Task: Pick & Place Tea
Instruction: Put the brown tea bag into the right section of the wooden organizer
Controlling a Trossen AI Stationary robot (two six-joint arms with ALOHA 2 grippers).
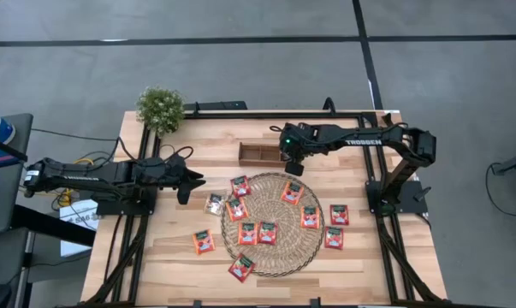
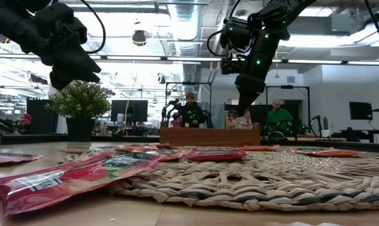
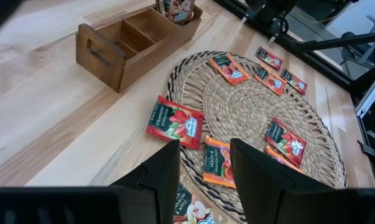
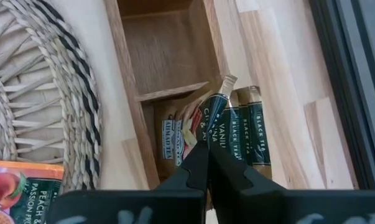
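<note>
Right gripper (image 4: 207,163) pinches a dark tea sachet (image 4: 217,121) upright over the wooden tray's (image 1: 259,153) end compartment; left gripper (image 3: 203,165) hovers open, empty, above bare table left of the straw mat (image 1: 275,261).

Mat (image 1: 275,224) at surface (image 1: 155,265) centre, most sachets (image 1: 267,232) on it. Tray (image 1: 259,152) just behind mat. Plant (image 1: 160,108) at rear left corner. Loose sachets on surface left and right of mat. Right gripper (image 4: 207,163) over tray's right end compartment, sachets inside. Left gripper (image 1: 187,180) left of mat.
</note>
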